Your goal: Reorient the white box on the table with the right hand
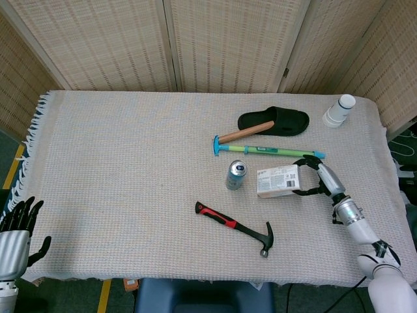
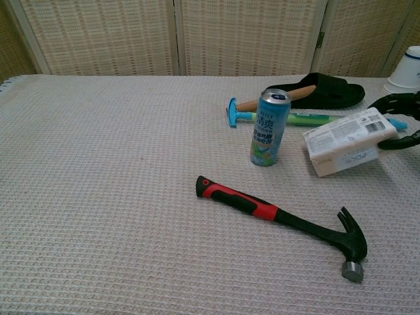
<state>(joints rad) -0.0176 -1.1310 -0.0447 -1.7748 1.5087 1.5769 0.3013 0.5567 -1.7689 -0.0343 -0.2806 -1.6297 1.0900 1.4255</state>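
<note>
While gripping the white box (image 1: 277, 181) at its right end with right hand (image 1: 320, 180) fingers (image 1: 306, 193) pinching it, judging it light, stiff, fairly slippery.

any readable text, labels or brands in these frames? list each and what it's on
"RIO": top of the blue can, the only legible word.
Chinese characters lower on the can: too blurred to read.
White box held by the right hand: printed label and small text, too small to read.
Green and blue tool: markings unreadable.
Hammer, slipper, cup: no visible text.
</note>
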